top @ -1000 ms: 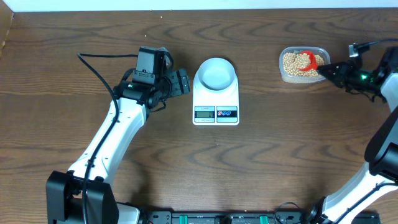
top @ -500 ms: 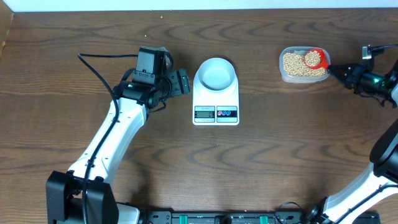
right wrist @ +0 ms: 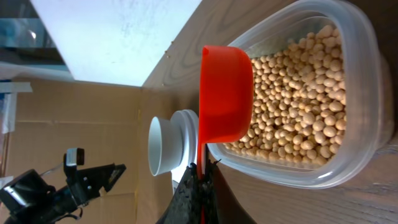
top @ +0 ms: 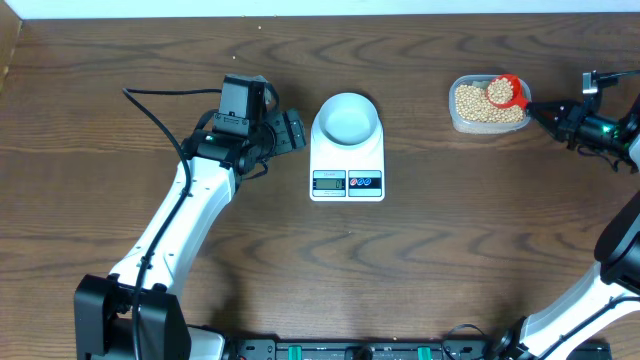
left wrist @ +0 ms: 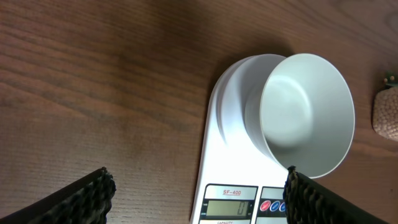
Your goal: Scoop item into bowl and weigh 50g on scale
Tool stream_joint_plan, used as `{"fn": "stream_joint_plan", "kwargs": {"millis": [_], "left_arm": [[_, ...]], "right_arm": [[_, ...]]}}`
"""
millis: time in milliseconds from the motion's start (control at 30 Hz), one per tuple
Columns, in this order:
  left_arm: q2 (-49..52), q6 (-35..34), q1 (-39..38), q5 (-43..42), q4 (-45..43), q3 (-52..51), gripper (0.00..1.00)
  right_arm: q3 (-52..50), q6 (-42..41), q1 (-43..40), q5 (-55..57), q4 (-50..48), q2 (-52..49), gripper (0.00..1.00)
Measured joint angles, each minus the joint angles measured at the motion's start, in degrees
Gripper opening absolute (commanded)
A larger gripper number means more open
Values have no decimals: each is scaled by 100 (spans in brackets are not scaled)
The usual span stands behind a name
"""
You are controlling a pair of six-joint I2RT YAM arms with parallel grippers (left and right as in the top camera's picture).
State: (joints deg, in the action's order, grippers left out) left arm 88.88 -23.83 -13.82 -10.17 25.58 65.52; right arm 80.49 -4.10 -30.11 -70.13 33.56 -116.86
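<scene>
**Scoop raised over tub, bowl well to the left**

Overhead: Since a second ago the right gripper (top: 553, 114) has drawn back toward the table's right edge, taking the scoop (top: 507, 92) slightly right, still over the beans (top: 475, 104). The cup looks loaded with beans. The handle runs from cup to fingers, roughly along the table's length. The bowl (top: 347, 118) sits on the scale (top: 347, 160), well apart to the scoop's left. The left gripper (top: 297, 131) rests just beside the scale, unmoved.

Left wrist: Left gripper (left wrist: 199, 199) has its fingers (left wrist: 93, 196) wide apart, holding nothing. Bowl (left wrist: 305, 118) is empty and sits level on the scale (left wrist: 230, 155). The display reads 0.

Right wrist: Right gripper (right wrist: 198, 190) is clamped on the handle. The scoop (right wrist: 227, 93) hangs above the beans (right wrist: 298, 118) at the tub's (right wrist: 348, 171) rim. Bowl (right wrist: 163, 146) lies off to the left of the handle.

Judgement: carry goes leftward to the bowl, cup kept level.
</scene>
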Motion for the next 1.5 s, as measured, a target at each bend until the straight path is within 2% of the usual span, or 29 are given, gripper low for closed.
{"fn": "stream_joint_plan", "kwargs": {"millis": [600,633,833,1167,1500], "left_arm": [[0,-20,0,2,-2,0,89],[0,-20,0,0,-2,0,95],[0,72,0,-26,136,0,96],[-94,1652,0,-901,527,0,100],[-1047,3383,0,-1099,1480,0,100]], "right_arm": [[0,201,28,-273,2,-2,1],[0,201,44,-275,2,-2,1],[0,201,214,-282,2,-2,1],[0,203,275,-297,-2,0,1],[0,203,275,-295,-4,0,1]]}}
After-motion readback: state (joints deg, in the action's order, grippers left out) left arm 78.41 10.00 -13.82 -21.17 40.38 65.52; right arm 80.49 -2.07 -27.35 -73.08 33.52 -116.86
